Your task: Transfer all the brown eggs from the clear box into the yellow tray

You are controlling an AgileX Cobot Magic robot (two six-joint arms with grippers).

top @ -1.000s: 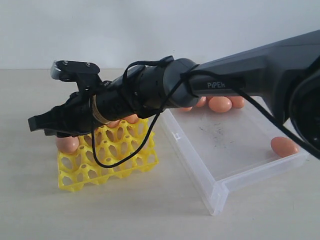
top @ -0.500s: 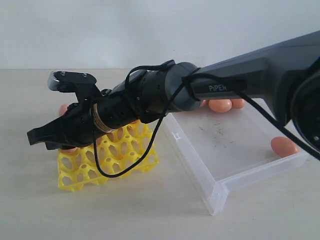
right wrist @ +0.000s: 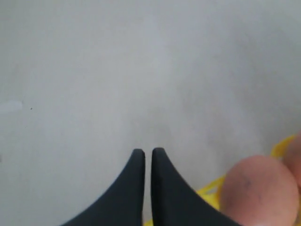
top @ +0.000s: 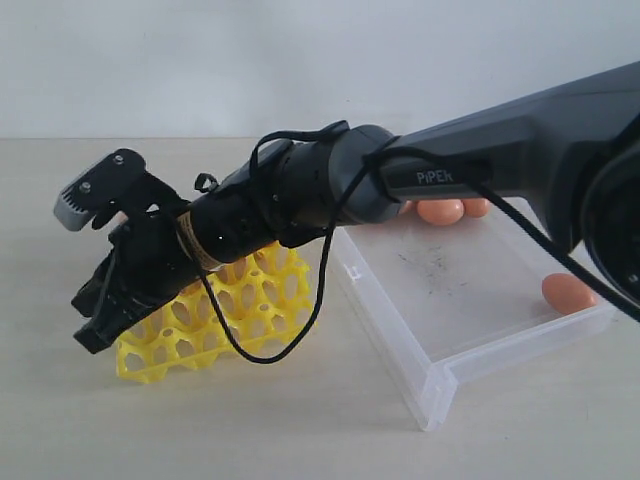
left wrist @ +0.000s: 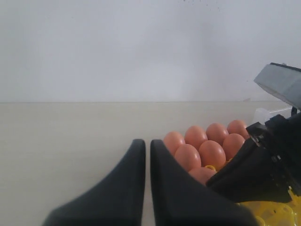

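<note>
While the right gripper (top: 95, 335), fingers together on nothing, points slantwise down at bare table past the left edge of the yellow tray (top: 250, 300), brown eggs (left wrist: 202, 148) cluster in its cells, a few lie in the clear box (top: 440, 385), the left gripper (left wrist: 143, 141) is closed empty, and the arm (top: 500, 150) reads "PiPER".

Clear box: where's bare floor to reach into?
Middle and near floor of the clear box, between the far-wall brown eggs and the lone egg by the right wall. Far edge is crowded, under the right arm.
</note>
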